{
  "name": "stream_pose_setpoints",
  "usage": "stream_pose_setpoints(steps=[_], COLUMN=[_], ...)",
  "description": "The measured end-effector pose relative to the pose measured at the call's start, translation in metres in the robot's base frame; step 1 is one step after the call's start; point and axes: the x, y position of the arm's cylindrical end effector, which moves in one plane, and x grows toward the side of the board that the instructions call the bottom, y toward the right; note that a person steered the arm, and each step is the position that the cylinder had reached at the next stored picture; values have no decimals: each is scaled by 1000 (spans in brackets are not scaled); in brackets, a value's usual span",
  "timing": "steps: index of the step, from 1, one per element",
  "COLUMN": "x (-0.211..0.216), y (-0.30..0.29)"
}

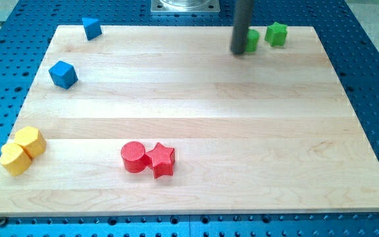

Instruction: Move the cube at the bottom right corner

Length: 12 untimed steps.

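My tip (pixel 239 51) stands near the view's top right, touching or just left of a green block (pixel 252 40) that the rod partly hides. A green star (pixel 277 33) lies right of it. A blue cube (pixel 63 74) sits at the left, and a blue wedge-like block (pixel 91 27) lies at the top left. A red cylinder (pixel 133 157) and a red star (pixel 161 160) touch each other at the bottom centre. Two yellow blocks, one hexagonal (pixel 30 141) and one lower (pixel 15 158), sit at the bottom left.
The wooden board (pixel 242 131) lies on a blue perforated table (pixel 374 72). A metal mount (pixel 184 6) shows at the view's top centre.
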Motion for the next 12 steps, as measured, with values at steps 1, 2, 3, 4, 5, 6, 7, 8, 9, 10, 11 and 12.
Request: stream_pose_setpoints(steps=[1,2,3,4,5,6,7,8,9,10,11,12], x=[0,-15,-22,3,49,53,81,92,84,104,150,186], y=[-32,-149,-254,-338,-374,-398,-411,-366,-345,-284,-188,-99])
